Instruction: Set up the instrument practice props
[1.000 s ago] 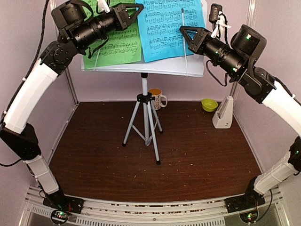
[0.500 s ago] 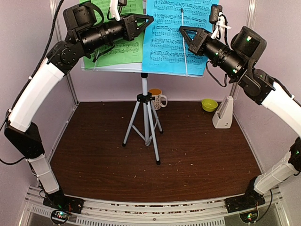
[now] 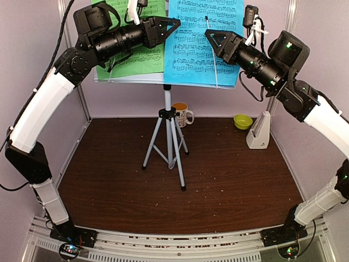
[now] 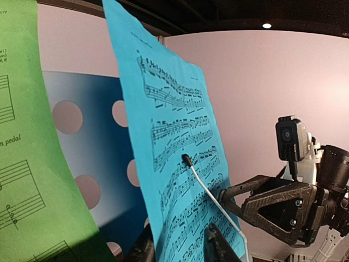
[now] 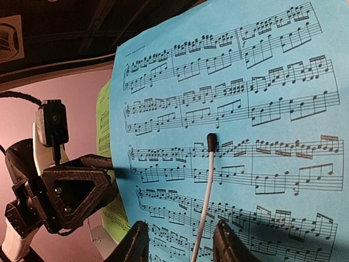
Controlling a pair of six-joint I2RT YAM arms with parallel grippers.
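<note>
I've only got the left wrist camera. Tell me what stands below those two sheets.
Observer: The stand's silver tripod stands in the middle of the table, with a patterned mug just behind its legs.
Operator: Now the right side.
Observer: The white metronome stands upright near the right wall, with a small green bowl to its left.
Operator: Report how the other arm's grip stands.
Observer: In the right wrist view the right gripper is open. It straddles the thin white rod, and a gap shows on each side.
</note>
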